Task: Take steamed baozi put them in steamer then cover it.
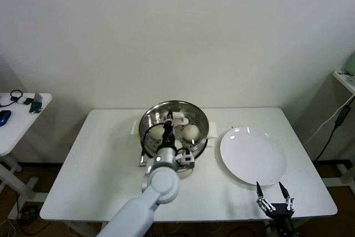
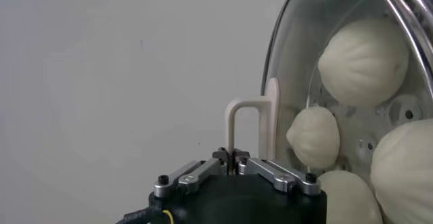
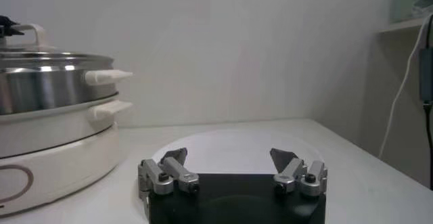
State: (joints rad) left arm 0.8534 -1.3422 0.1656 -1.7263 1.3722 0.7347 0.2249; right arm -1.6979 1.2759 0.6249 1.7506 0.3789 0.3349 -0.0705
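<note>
The steamer point(image 1: 203, 121), a shiny steel pot on a white base, stands at the table's middle back. Several cream-white baozi point(image 1: 191, 131) lie inside it, seen through the clear glass lid point(image 2: 298, 56) in the left wrist view point(image 2: 364, 59). The lid sits on the pot's rim in the right wrist view point(image 3: 47, 56). My left gripper point(image 2: 233, 156) is shut on the lid's cream handle point(image 2: 237, 117), above the pot's middle point(image 1: 168, 119). My right gripper point(image 1: 273, 191) is open and empty at the table's front right; it also shows in its own wrist view point(image 3: 230, 156).
A flat white plate point(image 1: 252, 156) lies right of the steamer, just behind my right gripper. The steamer's side handles point(image 3: 108, 76) point toward the plate. A side table point(image 1: 16, 120) with small items stands far left. A cable point(image 1: 333, 120) hangs at the right.
</note>
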